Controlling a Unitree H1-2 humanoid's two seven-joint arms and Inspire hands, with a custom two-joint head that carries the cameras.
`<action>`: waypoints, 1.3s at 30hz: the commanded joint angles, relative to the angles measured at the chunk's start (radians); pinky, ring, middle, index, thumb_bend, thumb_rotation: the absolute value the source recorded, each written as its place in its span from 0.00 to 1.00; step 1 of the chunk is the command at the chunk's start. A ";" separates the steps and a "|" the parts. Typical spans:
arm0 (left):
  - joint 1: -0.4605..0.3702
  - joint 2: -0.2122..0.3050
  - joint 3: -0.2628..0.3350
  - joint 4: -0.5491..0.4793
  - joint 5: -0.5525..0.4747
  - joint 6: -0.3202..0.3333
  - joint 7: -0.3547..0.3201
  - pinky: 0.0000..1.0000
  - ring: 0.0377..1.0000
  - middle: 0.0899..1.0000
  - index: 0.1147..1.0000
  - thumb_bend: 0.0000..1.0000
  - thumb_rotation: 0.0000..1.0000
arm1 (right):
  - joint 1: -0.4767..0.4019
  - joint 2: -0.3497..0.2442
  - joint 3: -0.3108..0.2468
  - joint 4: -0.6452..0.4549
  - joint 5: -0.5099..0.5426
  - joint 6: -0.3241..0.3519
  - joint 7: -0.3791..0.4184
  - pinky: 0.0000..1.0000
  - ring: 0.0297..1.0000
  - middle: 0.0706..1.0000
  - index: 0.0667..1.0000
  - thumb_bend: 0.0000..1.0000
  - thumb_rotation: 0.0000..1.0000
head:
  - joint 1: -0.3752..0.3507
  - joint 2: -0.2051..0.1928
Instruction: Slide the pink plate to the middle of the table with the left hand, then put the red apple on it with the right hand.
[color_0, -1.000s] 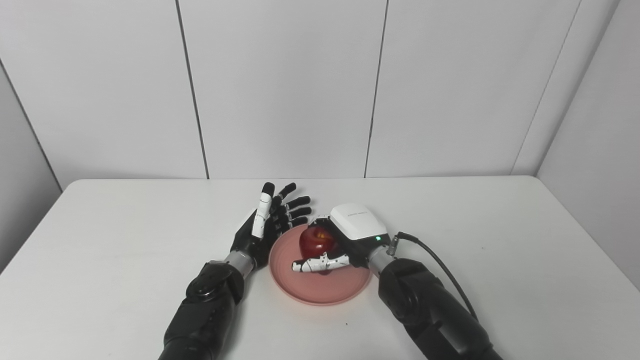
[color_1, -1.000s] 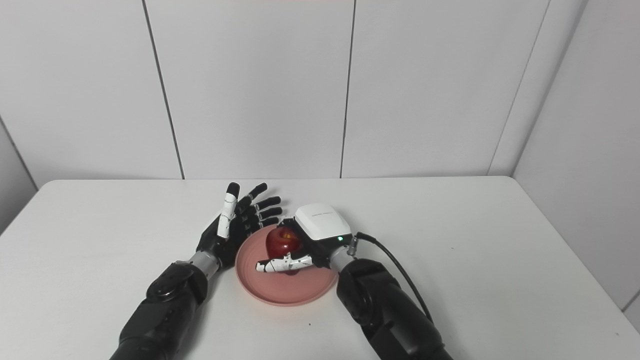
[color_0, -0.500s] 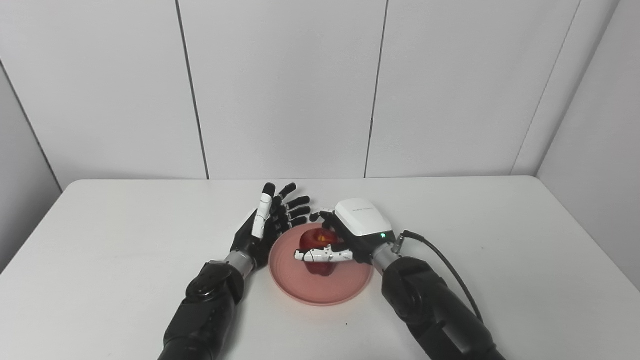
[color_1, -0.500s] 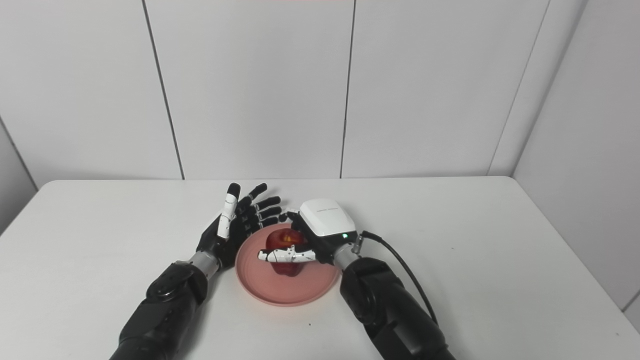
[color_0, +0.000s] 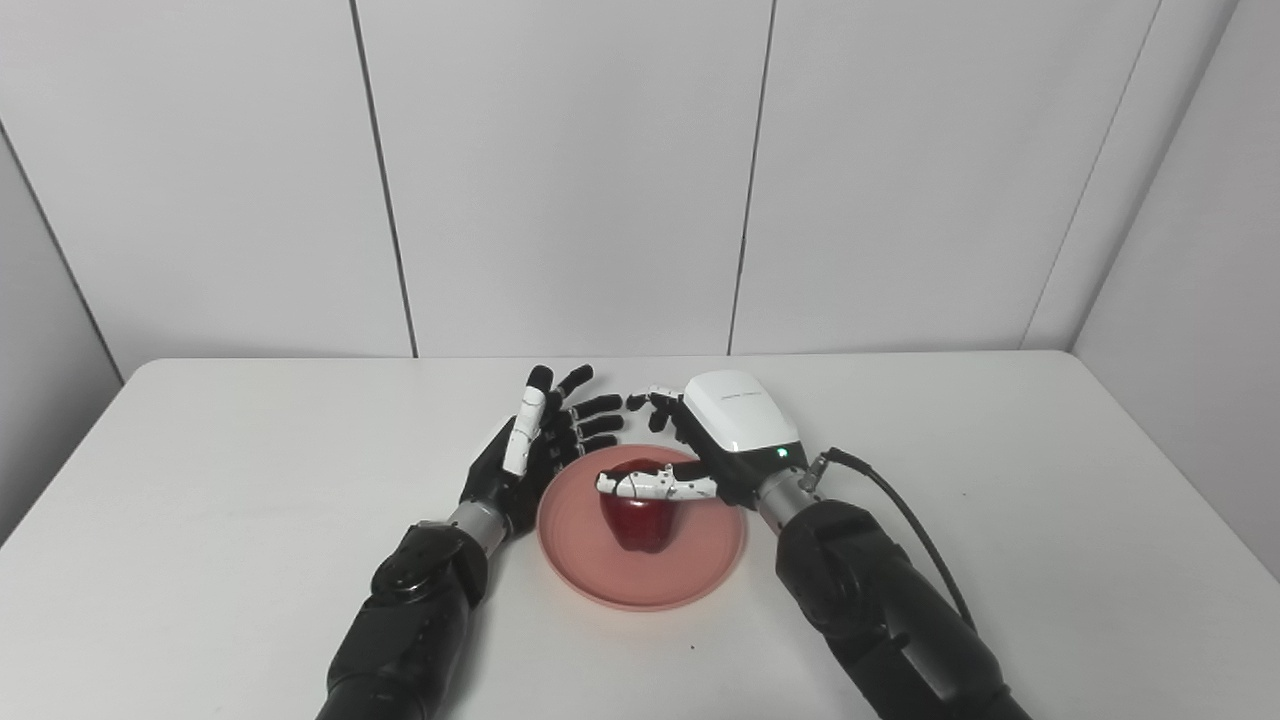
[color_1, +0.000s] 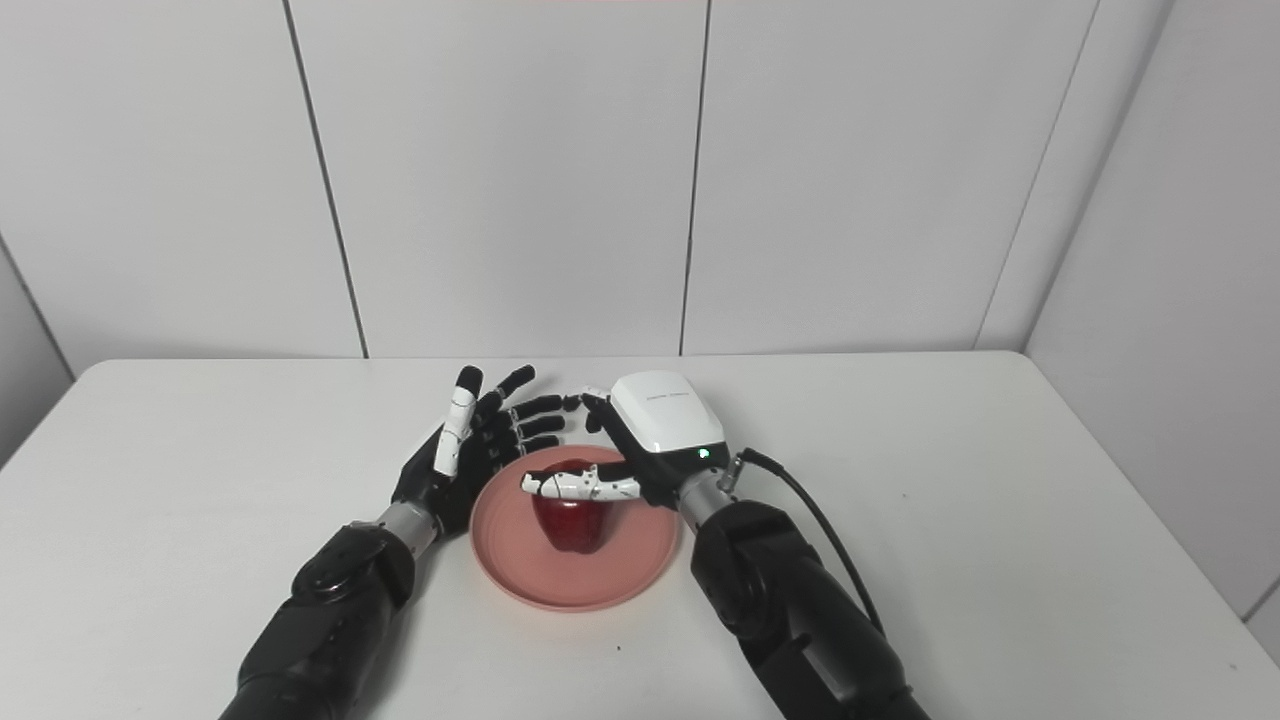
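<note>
Left eye view: red apple (color_0: 640, 520) sits on pink plate (color_0: 641, 575), mid-worktop toward the near edge. My right hand (color_0: 700, 445), fingers spread, grips nothing, just behind the fruit. Left hand (color_0: 535, 445) open beside the plate's left rim.

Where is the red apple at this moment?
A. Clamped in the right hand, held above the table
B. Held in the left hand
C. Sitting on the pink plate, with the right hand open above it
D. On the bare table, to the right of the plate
C. The apple sits on the plate, and the right hand is raised over it with fingers spread, while the left hand stands open beside the plate's left rim.
</note>
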 joint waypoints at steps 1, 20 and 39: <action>0.058 0.006 -0.009 0.055 0.030 0.077 0.023 0.81 0.78 0.76 0.89 0.97 0.95 | -0.066 -0.007 -0.024 -0.038 0.007 -0.029 -0.023 0.44 0.51 0.60 0.72 0.99 1.00 | 0.001 0.000; 0.071 -0.013 0.003 0.001 0.033 0.033 0.097 0.79 0.78 0.77 0.86 0.94 0.91 | -0.012 0.168 -0.361 0.081 0.582 -0.015 -0.017 0.80 0.84 0.88 0.85 0.94 1.00 | 0.010 -0.001; 0.101 -0.028 -0.008 -0.015 0.188 -0.177 0.355 1.00 0.99 0.96 0.96 0.93 0.99 | 0.041 0.229 -0.486 0.196 0.820 -0.071 -0.134 1.00 0.88 0.92 0.90 0.90 1.00 | 0.020 -0.004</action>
